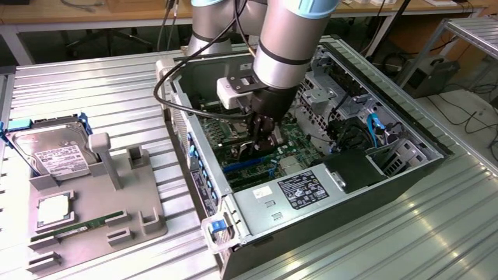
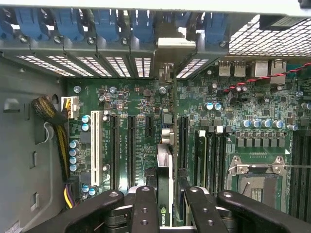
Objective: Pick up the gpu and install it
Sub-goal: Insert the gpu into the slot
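Observation:
My gripper (image 1: 260, 140) is down inside the open computer case (image 1: 404, 175), over the green motherboard (image 1: 292, 137). It is shut on the gpu (image 2: 164, 167), a thin black card seen edge-on in the wrist view between the two black fingers (image 2: 146, 206). The card's silver end bracket (image 2: 170, 46) sits against the blue-clipped rear slot openings (image 2: 141, 24). The card stands on edge in line with the long black expansion slots (image 2: 131, 150). In the exterior view the gpu (image 1: 263, 150) is mostly hidden under the gripper.
A grey parts holder (image 1: 101, 204) on the exterior view's left carries the silver hard drive (image 1: 55, 153), a CPU (image 1: 51, 209) and a green memory stick (image 1: 78, 226). Inside the case are the power supply (image 1: 304, 189), drive cages (image 1: 342, 93) and yellow cables (image 2: 60, 141).

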Action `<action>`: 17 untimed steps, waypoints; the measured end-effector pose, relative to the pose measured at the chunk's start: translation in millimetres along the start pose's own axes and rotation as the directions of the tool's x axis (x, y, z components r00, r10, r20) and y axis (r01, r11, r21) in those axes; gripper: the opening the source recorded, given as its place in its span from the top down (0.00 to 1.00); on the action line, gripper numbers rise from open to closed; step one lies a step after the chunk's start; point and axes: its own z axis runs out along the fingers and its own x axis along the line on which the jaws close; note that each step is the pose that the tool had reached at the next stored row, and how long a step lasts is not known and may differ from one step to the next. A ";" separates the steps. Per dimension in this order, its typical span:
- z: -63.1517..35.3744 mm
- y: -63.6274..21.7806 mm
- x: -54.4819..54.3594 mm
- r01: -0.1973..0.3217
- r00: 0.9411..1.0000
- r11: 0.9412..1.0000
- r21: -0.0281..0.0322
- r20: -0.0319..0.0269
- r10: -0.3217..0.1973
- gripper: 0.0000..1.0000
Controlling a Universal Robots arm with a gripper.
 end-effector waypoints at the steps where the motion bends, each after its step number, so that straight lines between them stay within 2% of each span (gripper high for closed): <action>1: 0.9 0.0 0.0 0.000 1.000 1.000 0.000 0.000 0.000 0.74; 11: 10.5 0.1 0.3 0.000 1.000 1.000 0.000 0.000 0.000 0.74; 17: 13.1 0.6 0.2 0.000 1.000 1.000 0.000 0.004 0.000 0.74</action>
